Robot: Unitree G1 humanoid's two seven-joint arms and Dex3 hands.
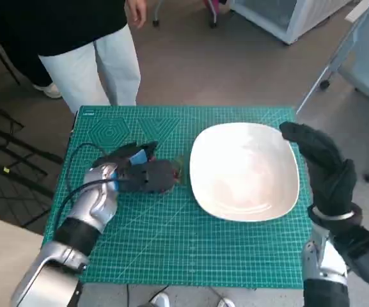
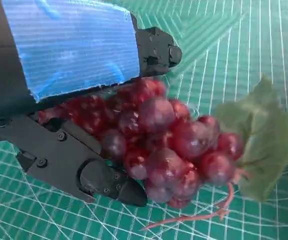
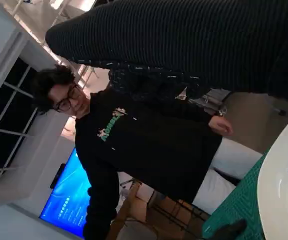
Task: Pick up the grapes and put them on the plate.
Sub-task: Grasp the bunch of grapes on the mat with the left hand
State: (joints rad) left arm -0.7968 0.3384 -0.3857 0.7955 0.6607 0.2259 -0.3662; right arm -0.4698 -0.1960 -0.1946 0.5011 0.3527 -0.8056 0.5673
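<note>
Grapes (image 2: 168, 150) are sitting in the left hand (image 1: 142, 171), low over the green mat (image 1: 171, 249) on the bench, just beside the plate (image 1: 245, 169). The black fingers (image 2: 104, 180) are closing around the bunch from both sides, which is probably a good hold for carrying it over. The bunch is lying on its side. Its long way is running from the hand out to the leaf (image 2: 263, 145), and in the head view the leaf end is pointing at the plate. The right hand (image 1: 321, 163) is holding nothing, fingers straight, waiting by the plate's far edge, maybe to keep it still.
</note>
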